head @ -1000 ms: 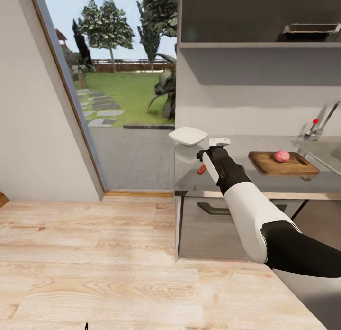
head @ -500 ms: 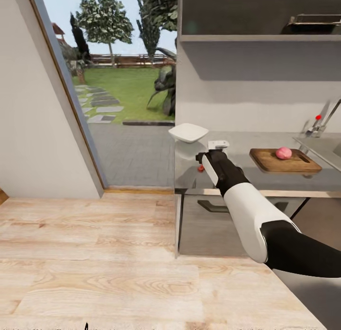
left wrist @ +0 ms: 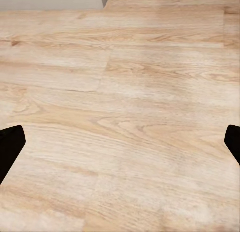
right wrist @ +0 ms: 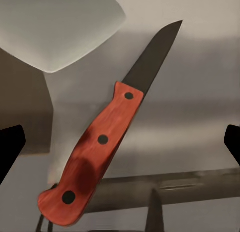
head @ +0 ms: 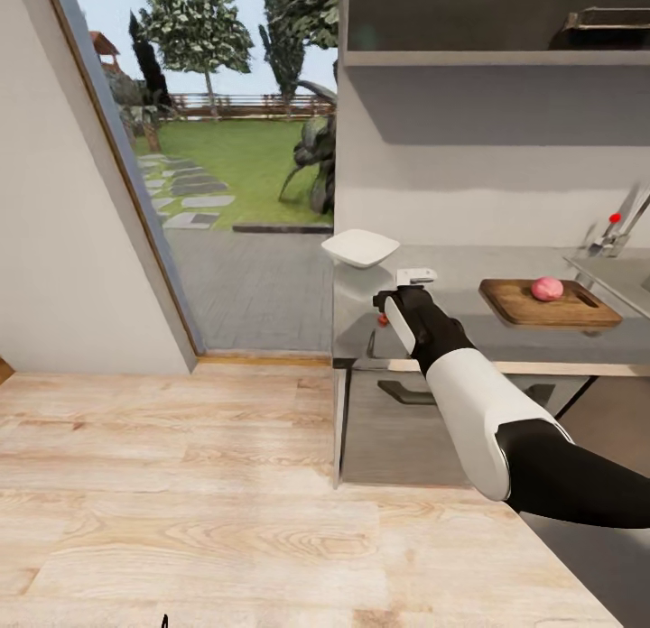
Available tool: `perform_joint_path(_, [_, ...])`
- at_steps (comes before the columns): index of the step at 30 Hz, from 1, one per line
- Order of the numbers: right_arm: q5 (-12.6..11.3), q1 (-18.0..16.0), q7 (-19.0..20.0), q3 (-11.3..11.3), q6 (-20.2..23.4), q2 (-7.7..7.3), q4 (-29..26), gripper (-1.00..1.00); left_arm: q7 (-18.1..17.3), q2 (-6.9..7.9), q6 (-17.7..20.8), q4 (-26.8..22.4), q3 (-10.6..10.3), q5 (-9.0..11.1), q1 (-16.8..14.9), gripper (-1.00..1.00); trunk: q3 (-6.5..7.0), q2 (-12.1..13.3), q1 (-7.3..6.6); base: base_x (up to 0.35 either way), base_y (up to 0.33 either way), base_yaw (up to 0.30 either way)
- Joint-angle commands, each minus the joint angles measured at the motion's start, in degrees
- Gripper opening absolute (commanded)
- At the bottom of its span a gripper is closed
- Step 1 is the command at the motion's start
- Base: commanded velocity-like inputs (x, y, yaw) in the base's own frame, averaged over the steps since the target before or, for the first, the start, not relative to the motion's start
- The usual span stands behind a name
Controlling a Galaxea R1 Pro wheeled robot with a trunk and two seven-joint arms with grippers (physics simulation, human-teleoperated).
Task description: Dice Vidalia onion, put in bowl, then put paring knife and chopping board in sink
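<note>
Right wrist view puts my right gripper (right wrist: 120, 142), fingers spread wide, above the red-handled, dark-bladed paring knife (right wrist: 102, 152) lying on the glossy grey desk (right wrist: 200, 92). My left gripper (left wrist: 120, 144) hangs wide open over the pale wooden floor (left wrist: 120, 67).

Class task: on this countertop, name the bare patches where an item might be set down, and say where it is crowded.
The countertop is bare between the right gripper and the chopping board, and along the front edge below the board. It is crowded at the left end: the bowl, the paring knife and the gripper sit close together.
</note>
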Motion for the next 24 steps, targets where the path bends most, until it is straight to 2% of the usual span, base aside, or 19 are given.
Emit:
perform_joint_path(1, [-0.18, -0.05, -0.34, 0.17, 0.3, 0.0, -0.04, 1.0, -0.13, 0.0, -0.28, 0.2, -0.07, 0.26, -0.09, 1.0, -0.13, -0.03, 0.0, 0.017, 0.0, 0.0])
perform_joint_path(16, [-0.18, -0.05, -0.29, 0.17, 0.28, 0.0, 0.02, 1.0, -0.13, 0.0, -0.28, 0.17, -0.07, 0.25, -0.09, 1.0, -1.41, -0.03, 0.0, 0.002, 0.0, 0.0])
perform_joint_path(24, [-0.18, -0.04, -0.26, 0.17, 0.28, 0.0, 0.08, 1.0, -0.13, 0.0, -0.28, 0.19, -0.07, 0.23, -0.09, 1.0, -1.69, -0.03, 0.0, 0.15, 0.0, 0.0])
